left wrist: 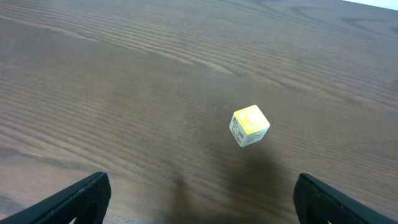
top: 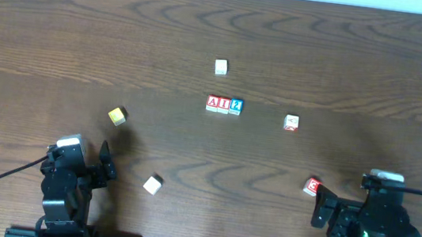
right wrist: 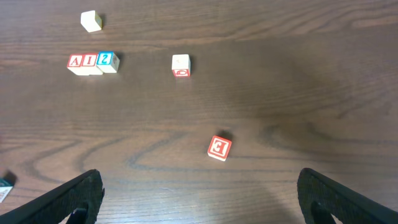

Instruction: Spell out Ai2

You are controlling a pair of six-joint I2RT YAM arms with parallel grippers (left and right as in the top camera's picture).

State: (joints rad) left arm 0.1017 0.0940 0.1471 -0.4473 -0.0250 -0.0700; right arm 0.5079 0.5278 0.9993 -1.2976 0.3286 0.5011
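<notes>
A cube (top: pixel 213 103), I cube (top: pixel 224 104) and 2 cube (top: pixel 235 105) touch in a row. Both arms crouch folded, well nearer than it: left gripper (top: pixel 107 162) leftward, right gripper (top: pixel 319 207) rightward, jaws spread wide, empty.

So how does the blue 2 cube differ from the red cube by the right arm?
The blue 2 cube is blue-topped, the red cube red-topped. The blue 2 cube touches the I cube in a row; the red cube stands alone, turned slightly askew. Both are small, with a mark on top.
</notes>
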